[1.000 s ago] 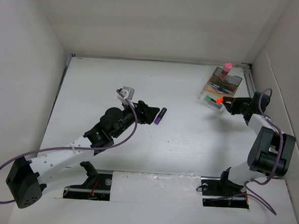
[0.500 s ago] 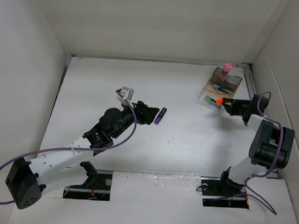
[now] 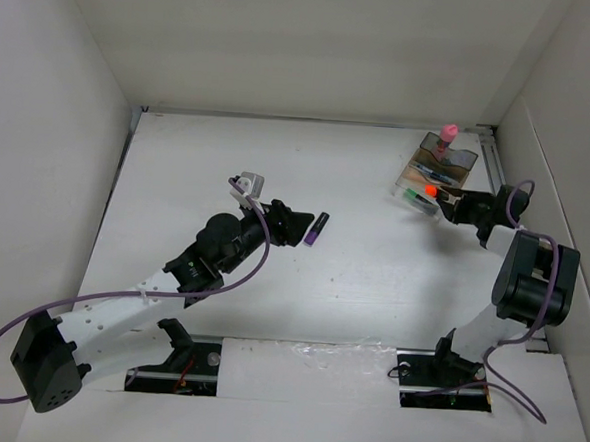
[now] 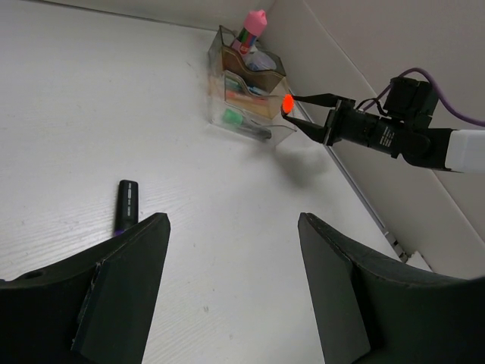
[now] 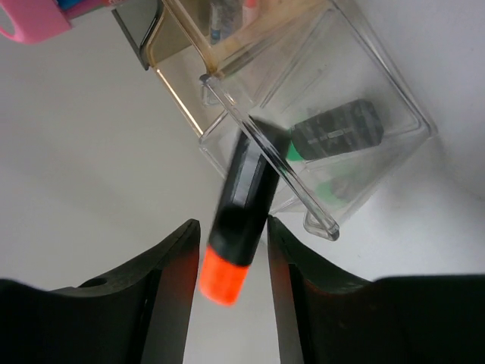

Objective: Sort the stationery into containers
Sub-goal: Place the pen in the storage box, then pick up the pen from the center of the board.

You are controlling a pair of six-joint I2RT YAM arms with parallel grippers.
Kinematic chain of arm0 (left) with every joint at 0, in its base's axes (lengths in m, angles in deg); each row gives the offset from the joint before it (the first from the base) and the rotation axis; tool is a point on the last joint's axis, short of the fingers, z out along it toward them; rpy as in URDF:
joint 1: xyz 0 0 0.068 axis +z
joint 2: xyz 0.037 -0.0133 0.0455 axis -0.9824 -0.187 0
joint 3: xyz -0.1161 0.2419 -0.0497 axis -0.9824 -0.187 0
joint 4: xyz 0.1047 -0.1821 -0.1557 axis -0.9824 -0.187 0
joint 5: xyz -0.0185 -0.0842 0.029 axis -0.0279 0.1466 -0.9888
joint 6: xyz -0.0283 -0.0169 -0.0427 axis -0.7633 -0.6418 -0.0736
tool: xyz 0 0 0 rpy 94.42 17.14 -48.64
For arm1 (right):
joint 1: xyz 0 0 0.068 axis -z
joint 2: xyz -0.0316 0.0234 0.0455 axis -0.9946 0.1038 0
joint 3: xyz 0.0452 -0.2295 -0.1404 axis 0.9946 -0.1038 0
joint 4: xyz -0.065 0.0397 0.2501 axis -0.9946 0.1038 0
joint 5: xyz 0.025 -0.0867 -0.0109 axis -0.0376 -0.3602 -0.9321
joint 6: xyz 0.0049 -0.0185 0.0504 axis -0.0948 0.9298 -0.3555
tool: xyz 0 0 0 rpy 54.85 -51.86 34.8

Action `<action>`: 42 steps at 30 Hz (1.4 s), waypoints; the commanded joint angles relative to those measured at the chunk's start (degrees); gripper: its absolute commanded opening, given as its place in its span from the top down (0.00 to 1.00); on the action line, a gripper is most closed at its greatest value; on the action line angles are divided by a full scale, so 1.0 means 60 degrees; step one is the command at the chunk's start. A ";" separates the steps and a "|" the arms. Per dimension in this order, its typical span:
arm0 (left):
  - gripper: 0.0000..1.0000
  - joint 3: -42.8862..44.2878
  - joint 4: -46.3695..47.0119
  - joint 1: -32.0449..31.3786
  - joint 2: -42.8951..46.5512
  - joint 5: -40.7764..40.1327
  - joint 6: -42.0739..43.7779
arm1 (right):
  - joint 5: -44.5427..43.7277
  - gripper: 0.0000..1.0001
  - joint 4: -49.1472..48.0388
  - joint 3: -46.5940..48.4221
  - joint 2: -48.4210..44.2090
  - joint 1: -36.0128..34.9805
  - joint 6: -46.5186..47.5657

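The translucent brown organiser (image 3: pixel 454 169) (image 4: pixel 267 67) stands at the back right. A pink-capped bottle (image 3: pixel 447 134) (image 4: pixel 252 23) (image 5: pixel 30 19) stands in it, and a green-tipped marker (image 5: pixel 333 133) (image 4: pixel 239 121) lies in its low clear front compartment (image 5: pixel 394 114). My right gripper (image 3: pixel 441 198) (image 5: pixel 233 222) is at that compartment's rim, open. The black orange-tipped marker (image 5: pixel 241 208) (image 3: pixel 430 191) is blurred between its fingers, with a gap on the left side and its black end over the rim. My left gripper (image 3: pixel 295 225) (image 4: pixel 233 218) hovers open and holds nothing. A dark purple-ended pen (image 3: pixel 318 228) (image 4: pixel 127 205) lies just off its left finger.
White walls enclose the table on the left, back and right. The right wall (image 3: pixel 555 147) runs close behind the organiser and my right arm. A rail (image 4: pixel 364 201) runs along the table's right edge.
My right gripper has carried the orange-tipped marker a little toward the organiser and its jaws have widened, so the marker now sits loose and blurred. The left arm has not moved.
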 commanded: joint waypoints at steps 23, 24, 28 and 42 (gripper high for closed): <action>0.34 0.0062 0.0305 0.0004 -0.0133 -0.0395 0.0035 | -0.2818 0.00 0.2784 0.1941 -0.3981 -0.3781 0.4978; 0.34 0.0062 0.0305 0.0004 -0.0133 -0.0482 0.0035 | -0.3489 0.00 0.3048 0.2088 -0.4171 -0.4162 0.5215; 0.34 0.0062 0.0305 0.0004 -0.0322 -0.0586 0.0035 | -0.6105 0.00 0.4483 0.3011 -0.4948 -0.6358 0.6169; 0.38 0.0355 0.0129 0.0004 -0.1085 -0.0967 0.0211 | -0.5870 0.00 0.7928 0.7186 -0.2970 -0.8134 0.5835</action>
